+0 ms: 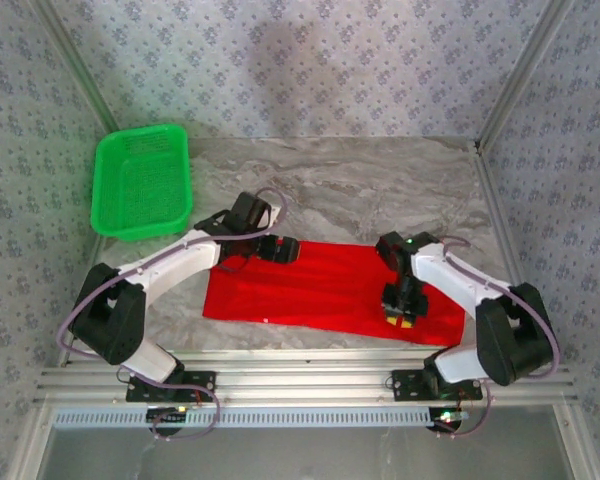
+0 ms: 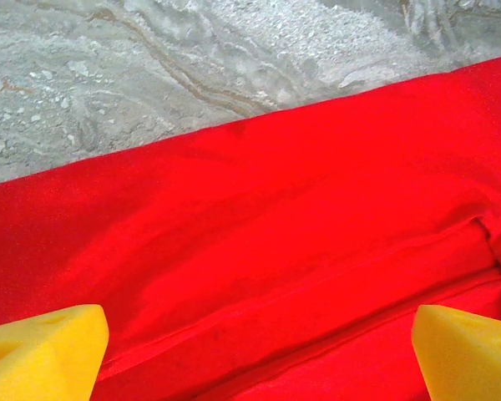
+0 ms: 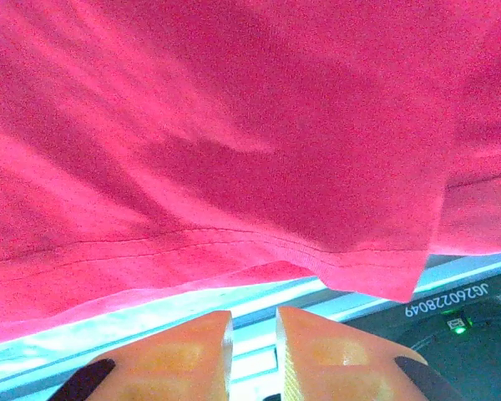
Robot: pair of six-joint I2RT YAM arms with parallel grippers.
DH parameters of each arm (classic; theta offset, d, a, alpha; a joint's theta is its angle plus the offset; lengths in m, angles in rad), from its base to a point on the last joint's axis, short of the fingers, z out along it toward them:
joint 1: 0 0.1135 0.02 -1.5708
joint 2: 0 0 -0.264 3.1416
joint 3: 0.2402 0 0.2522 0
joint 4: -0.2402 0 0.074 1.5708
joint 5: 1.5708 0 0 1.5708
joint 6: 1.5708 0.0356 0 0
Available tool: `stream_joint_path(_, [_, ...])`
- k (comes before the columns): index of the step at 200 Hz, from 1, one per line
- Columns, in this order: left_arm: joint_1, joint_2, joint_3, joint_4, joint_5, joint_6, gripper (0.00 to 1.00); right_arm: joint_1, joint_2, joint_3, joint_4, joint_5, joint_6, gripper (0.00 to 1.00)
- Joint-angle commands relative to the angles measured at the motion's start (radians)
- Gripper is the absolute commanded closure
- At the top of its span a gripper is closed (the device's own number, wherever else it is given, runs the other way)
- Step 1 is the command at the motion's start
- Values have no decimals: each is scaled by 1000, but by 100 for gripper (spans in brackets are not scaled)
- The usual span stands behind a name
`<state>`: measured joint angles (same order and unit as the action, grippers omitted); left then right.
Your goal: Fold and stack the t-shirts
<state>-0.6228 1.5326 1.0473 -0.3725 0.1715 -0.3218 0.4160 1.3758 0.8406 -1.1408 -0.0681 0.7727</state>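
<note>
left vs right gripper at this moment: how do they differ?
Opening: the left gripper stands wide open; the right gripper has its fingers nearly together, a narrow slit with nothing in it.
Position: the left gripper is at the far edge of the red t-shirt, left of its middle; the right gripper is at its right end, by the near edge.
Shared: both are at the t-shirt, and neither holds it.

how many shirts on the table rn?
1. A red t-shirt lies flat at the near middle of the table. Another could be hidden beneath it.
</note>
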Motion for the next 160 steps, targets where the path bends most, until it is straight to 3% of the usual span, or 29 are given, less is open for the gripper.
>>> stream_joint_path(1, [-1,28,30,-2,39,11,6,-64,-18,41,-27,60,27,76])
stream_joint_path(28, [8,123,71,-87,-23,-23,6,-158,19,24,72,55,22,75])
stream_joint_path(58, [78,206,65,-123,6,-108,9,-226,52,-18,189,44,44,74])
stream_joint_path(160, [169,374,58,-229,-91,-181,11,-294,244,-33,353,72,118,68])
